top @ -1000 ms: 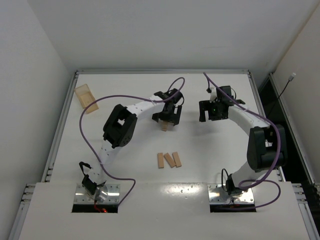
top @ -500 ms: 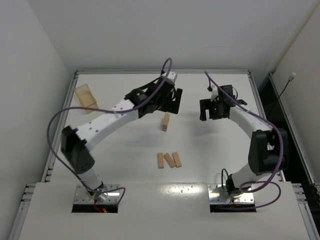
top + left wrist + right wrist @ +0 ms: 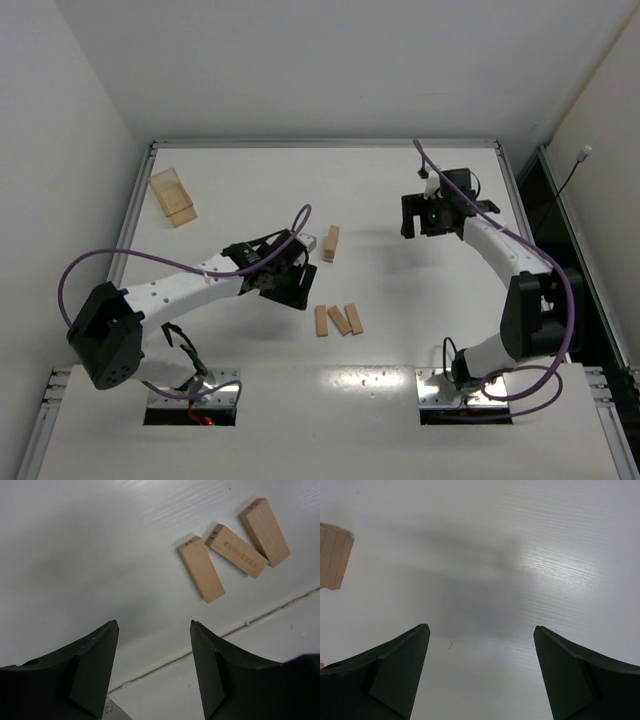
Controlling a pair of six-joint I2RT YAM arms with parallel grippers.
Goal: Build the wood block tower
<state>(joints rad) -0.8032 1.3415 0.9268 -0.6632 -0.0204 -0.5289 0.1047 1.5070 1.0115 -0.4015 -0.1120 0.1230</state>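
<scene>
The tower (image 3: pixel 330 243) is a narrow stack of light-tan planks standing free at mid-table; its edge shows at the left of the right wrist view (image 3: pixel 334 555). Three loose wood blocks (image 3: pixel 340 320) lie flat side by side nearer the front; the left wrist view shows them ahead and to the right (image 3: pixel 200 569) (image 3: pixel 236 550) (image 3: pixel 264 525). My left gripper (image 3: pixel 293 290) (image 3: pixel 154 625) is open and empty, left of the three blocks and in front of the tower. My right gripper (image 3: pixel 428 222) (image 3: pixel 479 627) is open and empty, right of the tower.
A translucent amber box (image 3: pixel 173 196) sits at the back left of the table. A raised metal rim (image 3: pixel 320 143) runs round the table. A seam in the table's front strip (image 3: pixel 165 662) crosses under the left gripper.
My left arm has left the tower and swung back toward the near side, now beside the three loose blocks. The tower stands alone. The right arm has hardly moved.
</scene>
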